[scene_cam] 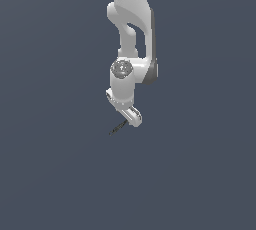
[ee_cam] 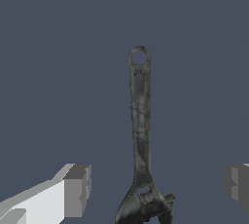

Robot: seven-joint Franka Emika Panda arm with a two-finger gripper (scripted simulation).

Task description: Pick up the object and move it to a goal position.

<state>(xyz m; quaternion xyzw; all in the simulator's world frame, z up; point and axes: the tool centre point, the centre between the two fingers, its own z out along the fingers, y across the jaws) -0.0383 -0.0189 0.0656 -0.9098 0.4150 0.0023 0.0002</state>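
Gripper (ee_cam: 155,186) wide open, empty, straddling the tool (ee_cam: 140,135) near its forked head; tool lies flat just under the gripper—descend centred on shank, then close squarely.

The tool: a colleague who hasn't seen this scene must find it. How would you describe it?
Follow the white robot arm down to its gripper; just beneath it lies the tool. It is a thin dark grey rod with a hole at one end and a forked head, the only loose object in view.
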